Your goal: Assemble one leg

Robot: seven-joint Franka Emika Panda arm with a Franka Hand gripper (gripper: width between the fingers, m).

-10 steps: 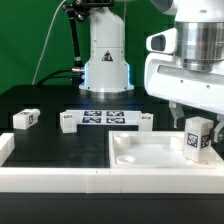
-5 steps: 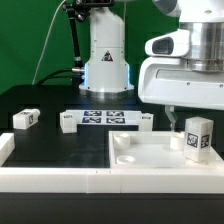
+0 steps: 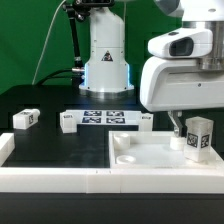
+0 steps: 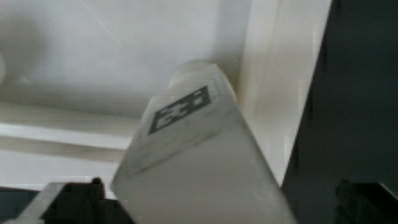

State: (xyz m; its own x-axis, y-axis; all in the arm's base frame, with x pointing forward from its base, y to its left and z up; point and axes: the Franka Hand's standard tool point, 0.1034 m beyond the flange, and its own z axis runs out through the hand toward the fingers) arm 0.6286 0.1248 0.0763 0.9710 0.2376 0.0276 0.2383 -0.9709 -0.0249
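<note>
Finds the leg (image 3: 198, 135) standing on end inside the white tray (image 3: 150, 158), toward the tray's near corner at the exterior view's right. Keeps its long axis close to vertical, lower end on the tray floor, tagged face turned toward the camera and slightly toward the exterior view's left.

Hangs the gripper (image 4: 217, 198) straight above the leg, fingers pointing down. In the wrist view, sets the leg lengthwise between two dark fingertips (image 4: 71, 200), with the square tag partway along its face. Leaves a clear gap on either side between fingertip and leg: spread wide, clamping nothing, touching nothing. In the exterior view, shows only one finger (image 3: 172, 124) plainly, just beside the leg's upper part on the exterior view's left; hides the other behind the leg or the white housing.

Lays three other blocks (image 3: 67, 122) on the black table (image 3: 60, 150) behind the tray: one well off to the exterior view's left, one at each end of the marker board (image 3: 105, 117). Stands all three well apart from the gripper.
</note>
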